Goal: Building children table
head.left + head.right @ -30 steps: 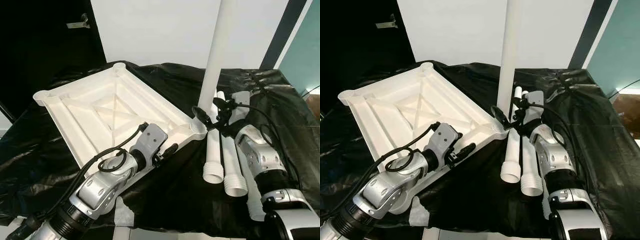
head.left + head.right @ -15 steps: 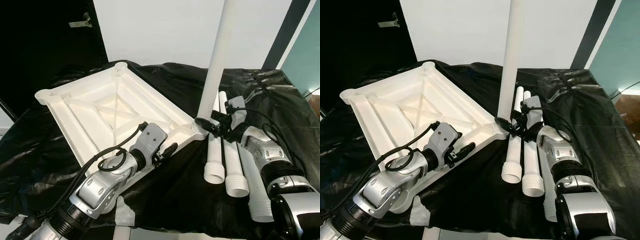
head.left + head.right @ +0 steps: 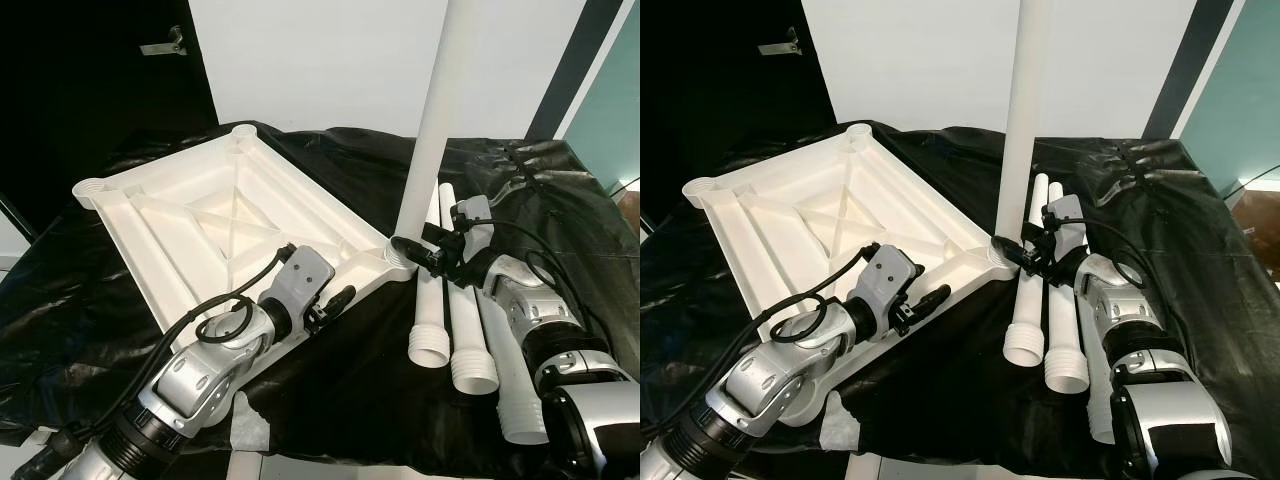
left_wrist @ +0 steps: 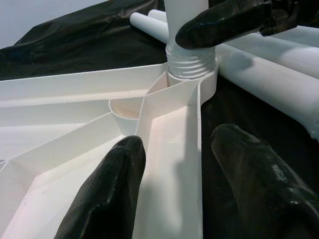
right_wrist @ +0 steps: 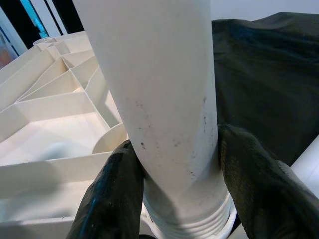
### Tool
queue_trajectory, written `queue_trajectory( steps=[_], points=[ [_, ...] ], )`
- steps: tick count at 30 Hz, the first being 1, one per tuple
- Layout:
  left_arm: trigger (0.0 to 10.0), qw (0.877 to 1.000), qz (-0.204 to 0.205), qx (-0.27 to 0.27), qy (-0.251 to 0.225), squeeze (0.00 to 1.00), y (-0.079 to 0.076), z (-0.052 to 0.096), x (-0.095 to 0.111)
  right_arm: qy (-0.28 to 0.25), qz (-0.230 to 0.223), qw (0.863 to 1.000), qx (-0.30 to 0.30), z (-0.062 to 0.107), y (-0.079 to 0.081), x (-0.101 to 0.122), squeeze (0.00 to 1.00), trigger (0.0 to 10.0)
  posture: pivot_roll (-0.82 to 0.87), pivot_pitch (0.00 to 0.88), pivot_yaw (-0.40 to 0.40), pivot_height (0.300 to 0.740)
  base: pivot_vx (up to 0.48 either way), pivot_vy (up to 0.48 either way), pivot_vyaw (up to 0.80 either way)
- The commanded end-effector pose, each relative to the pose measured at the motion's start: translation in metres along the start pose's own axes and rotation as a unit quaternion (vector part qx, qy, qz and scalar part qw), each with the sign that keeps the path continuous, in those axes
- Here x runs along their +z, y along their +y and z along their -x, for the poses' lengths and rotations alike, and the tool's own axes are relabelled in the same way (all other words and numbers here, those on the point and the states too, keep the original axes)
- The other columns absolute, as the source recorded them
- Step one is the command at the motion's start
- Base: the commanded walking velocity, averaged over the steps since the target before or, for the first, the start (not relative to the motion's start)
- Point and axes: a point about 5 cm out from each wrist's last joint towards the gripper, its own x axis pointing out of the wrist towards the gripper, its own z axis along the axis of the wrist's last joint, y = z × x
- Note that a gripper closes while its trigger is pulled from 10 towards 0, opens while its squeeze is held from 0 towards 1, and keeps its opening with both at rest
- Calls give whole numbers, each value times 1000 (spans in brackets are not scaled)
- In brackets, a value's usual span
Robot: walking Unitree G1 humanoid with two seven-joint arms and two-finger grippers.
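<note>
Your desk is draped in black sheeting, with a white wall behind. Nearest you, the left hand sits with its fingers spread astride the rim of the upturned white tabletop, gripping nothing. Beside it on the right, three loose white legs lie side by side on the sheeting. Further back, your right hand is clamped on the upright leg, just above its threaded base, which sits in the tabletop's corner socket.
</note>
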Motion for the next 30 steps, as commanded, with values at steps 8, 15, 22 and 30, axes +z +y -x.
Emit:
queue_trajectory(
  steps=[8, 15, 22, 30],
  points=[
    [10000, 997, 0, -76, 2, 0, -9, 2, 0, 5, -51, 987, -153, -19, 34, -22, 0, 10000, -20, 0, -8, 740, 0, 0, 0],
    [10000, 997, 0, -78, 1, 0, -9, 2, -1, -12, -116, 963, -243, -28, 68, -36, 0, 10000, -22, 0, -8, 740, 0, 0, 0],
    [10000, 997, -2, -83, 1, 0, -10, 1, 0, -25, -156, 958, -241, -41, 102, -32, 0, 10000, -26, 0, 1, 740, 0, 0, 0],
    [10000, 997, -6, -81, 4, 0, -7, 1, -1, -39, -122, 957, -261, -28, 91, -32, 494, 10000, -26, 0, 3, 740, 0, 0, 0]
  ],
)
